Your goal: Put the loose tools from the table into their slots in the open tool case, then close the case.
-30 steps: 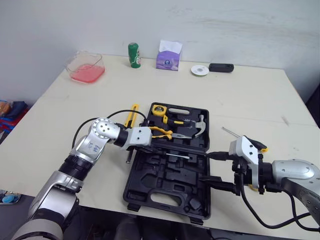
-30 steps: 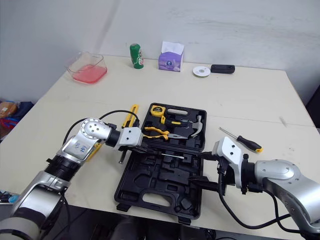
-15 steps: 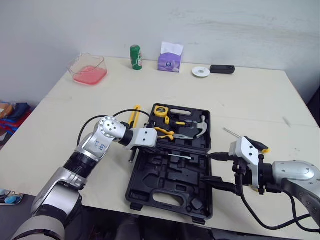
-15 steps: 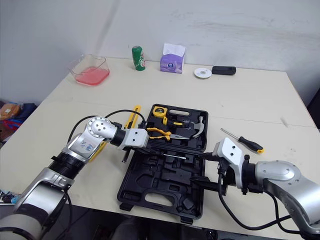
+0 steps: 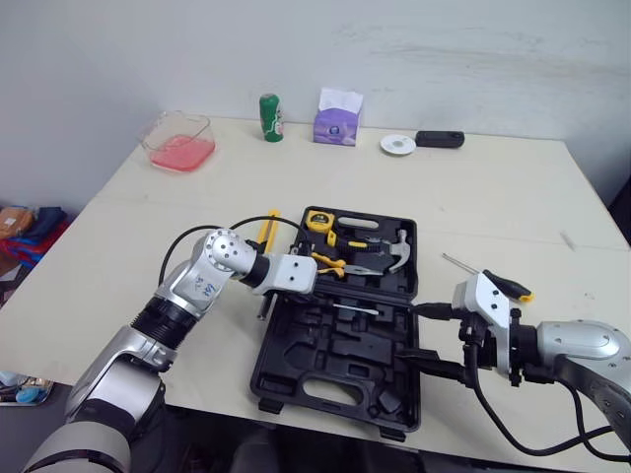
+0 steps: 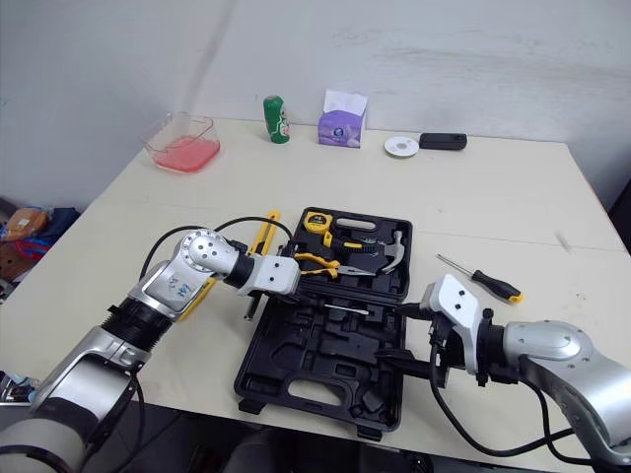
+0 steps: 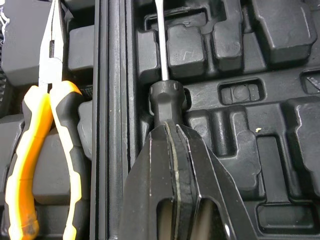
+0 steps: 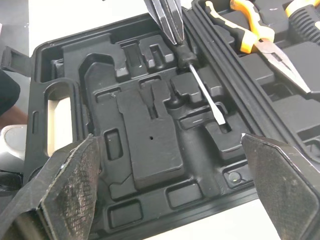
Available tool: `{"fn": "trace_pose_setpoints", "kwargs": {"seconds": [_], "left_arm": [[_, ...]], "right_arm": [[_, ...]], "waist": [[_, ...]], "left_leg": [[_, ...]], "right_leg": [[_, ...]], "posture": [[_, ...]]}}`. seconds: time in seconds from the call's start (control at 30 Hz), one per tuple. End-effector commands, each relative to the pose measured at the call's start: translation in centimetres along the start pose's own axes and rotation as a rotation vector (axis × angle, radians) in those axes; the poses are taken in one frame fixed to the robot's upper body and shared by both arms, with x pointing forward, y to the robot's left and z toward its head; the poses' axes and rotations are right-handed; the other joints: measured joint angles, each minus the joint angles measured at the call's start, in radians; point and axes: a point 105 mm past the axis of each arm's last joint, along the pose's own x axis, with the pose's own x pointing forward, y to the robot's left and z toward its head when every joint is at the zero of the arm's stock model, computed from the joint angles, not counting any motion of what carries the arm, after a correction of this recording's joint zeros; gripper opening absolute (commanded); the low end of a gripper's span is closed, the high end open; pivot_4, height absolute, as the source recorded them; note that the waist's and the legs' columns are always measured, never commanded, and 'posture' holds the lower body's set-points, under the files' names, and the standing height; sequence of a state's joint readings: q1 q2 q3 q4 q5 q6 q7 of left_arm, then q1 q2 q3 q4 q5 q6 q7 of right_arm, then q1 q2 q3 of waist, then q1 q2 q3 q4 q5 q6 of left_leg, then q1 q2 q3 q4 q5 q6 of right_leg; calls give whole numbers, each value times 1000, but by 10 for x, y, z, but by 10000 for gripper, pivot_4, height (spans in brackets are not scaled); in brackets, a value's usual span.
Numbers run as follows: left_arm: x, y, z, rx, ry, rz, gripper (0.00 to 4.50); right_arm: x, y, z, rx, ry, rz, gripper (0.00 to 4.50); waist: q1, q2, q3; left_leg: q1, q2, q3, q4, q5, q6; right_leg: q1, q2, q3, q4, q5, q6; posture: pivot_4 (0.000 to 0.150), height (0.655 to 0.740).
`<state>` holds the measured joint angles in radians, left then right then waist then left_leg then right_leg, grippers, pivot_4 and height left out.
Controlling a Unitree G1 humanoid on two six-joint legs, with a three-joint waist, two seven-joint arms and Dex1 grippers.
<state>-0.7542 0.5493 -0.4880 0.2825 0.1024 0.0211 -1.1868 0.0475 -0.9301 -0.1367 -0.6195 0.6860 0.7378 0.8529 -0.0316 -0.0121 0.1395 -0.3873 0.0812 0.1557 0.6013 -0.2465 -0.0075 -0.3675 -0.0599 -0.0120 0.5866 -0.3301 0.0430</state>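
The black tool case (image 5: 325,357) lies open in the middle of the table. Its far half holds a tape measure (image 5: 316,220), orange-handled pliers (image 7: 30,150) and a hammer (image 5: 397,251). A small black-handled screwdriver (image 7: 167,97) lies in a slot of the near half. My left gripper (image 7: 169,127) is shut, its tip against that handle's end. At the case's right edge my right gripper (image 5: 426,337) stands wide open, with nothing between its fingers. A black-and-yellow screwdriver (image 5: 493,281) lies loose to the right of the case. A yellow tool (image 5: 264,225) lies loose to its left.
At the table's far side stand a pink container (image 5: 178,143), a green can (image 5: 269,103), a purple tissue pack (image 5: 337,116), a white disc (image 5: 397,145) and a black box (image 5: 438,139).
The head views have shifted slightly. My left gripper has edged a little further over the case toward the small screwdriver. The right gripper has stayed in place, open.
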Motion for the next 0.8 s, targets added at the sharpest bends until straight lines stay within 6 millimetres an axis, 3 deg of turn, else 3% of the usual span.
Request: {"fn": "trace_pose_setpoints", "kwargs": {"seconds": [0.03, 0.1, 0.13, 0.17, 0.2, 0.23, 0.27, 0.3, 0.33, 0.37, 0.43, 0.47, 0.5, 0.6, 0.73, 0.8], "left_arm": [[21, -41, -70, -190, 261, -112, 339], [19, -38, -68, -201, 241, -100, 339], [18, -35, -64, -226, 215, -86, 339], [16, -31, -60, -247, 189, -71, 339], [15, -28, -57, -262, 172, -62, 339], [12, -24, -53, -273, 147, -50, 339], [10, -22, -50, -277, 132, -43, 339], [9, -21, -48, -279, 124, -40, 339], [5, -19, -38, -278, 63, -41, 339], [-3, -16, -24, -291, -24, -32, 339], [-21, -9, -1, -295, -169, 0, 339], [-31, -6, 6, -318, -226, 29, 339], [-37, -4, 10, -334, -258, 48, 339], [-64, -3, 16, -387, -357, 137, 339], [-121, -23, 24, -562, -526, 164, 14054], [-132, -28, 25, -608, -549, 187, 23200]], "right_arm": [[-5, -1, 12, -50, -35, -26, 45000], [-6, -1, 11, -49, -35, -27, 45000], [-6, 0, 11, -49, -35, -28, 45000], [-6, 0, 11, -49, -35, -28, 45000], [-6, 0, 12, -49, -35, -28, 45000], [-6, 0, 11, -49, -36, -28, 45000], [-6, 0, 11, -49, -36, -28, 45000], [-6, 0, 11, -48, -35, -28, 45000], [-7, -1, 12, -49, -35, -29, 45000], [-7, -2, 12, -54, -36, -36, 45000], [-9, -5, 14, -58, -41, -52, 45000], [-11, -6, 15, -57, -50, -60, 45000], [-12, -7, 16, -56, -56, -64, 45000], [-21, -11, 19, -48, -72, -95, 45000], [-49, -27, 16, -14, -69, -194, 45000], [-58, -31, 14, 0, -65, -224, 45000]], "waist": [[-3, 2, -1], [-9, 11, -4], [-9, 24, -12], [1, 22, -11], [4, -2, -4], [4, -18, 3], [13, -11, 4], [20, 3, 2], [24, 12, 5], [24, 11, 11], [15, 10, 17], [12, 2, 22], [11, -5, 26], [15, -7, 32], [26, -7, 45], [30, -7, 47]], "left_leg": [[-1, 0, 0, -3, 0, 0], [-3, 0, -9, -9, 0, 0], [-10, 3, -12, -16, 0, 0], [-19, 7, -12, -23, 0, 0], [-16, 8, -2, -30, 1, 2], [2, 5, 21, -29, 7, 5], [14, -4, 25, -19, 9, -2], [13, -15, -7, 6, 1, -24], [19, -26, -53, 35, -20, -32], [20, -37, -90, 35, -39, -5], [19, -37, -91, 27, -37, 1], [16, -37, -91, 27, -37, 1], [13, -36, -91, 27, -37, 1], [-5, -35, -93, 30, -36, -3], [-11, -34, -92, 29, -31, -10], [-12, -34, -92, 29, -31, -10]], "right_leg": [[1, 0, -1, -6, 4, -1], [9, 4, -8, -30, 15, 6], [13, 9, -10, -46, 26, 8], [22, 13, -12, -55, 36, 0], [23, 4, -17, -33, 26, -10], [19, -15, -11, 2, -14, -7], [5, -22, -6, 17, -26, 13], [3, -18, -11, 19, -27, 10], [0, -18, -28, 20, -25, 11], [8, -20, -37, 20, -18, 10], [7, -20, -38, 13, -12, 15], [5, -20, -38, 16, -8, 20], [-3, -20, -38, 21, -2, 29], [-24, -19, -39, 34, -2, 28], [-29, -16, -41, 37, -3, 27], [-30, -17, -42, 36, -3, 27]], "posture": [[1500, 7244], [1500, 7244], [1500, 7244], [1500, 7244], [1500, 7244], [1500, 7244], [1500, 7244], [1500, 7244], [1500, 7244], [1500, 7244], [1500, 7244], [1500, 7244], [1500, 7244], [1500, 7244], [1500, 7244], [1500, 7244]]}}
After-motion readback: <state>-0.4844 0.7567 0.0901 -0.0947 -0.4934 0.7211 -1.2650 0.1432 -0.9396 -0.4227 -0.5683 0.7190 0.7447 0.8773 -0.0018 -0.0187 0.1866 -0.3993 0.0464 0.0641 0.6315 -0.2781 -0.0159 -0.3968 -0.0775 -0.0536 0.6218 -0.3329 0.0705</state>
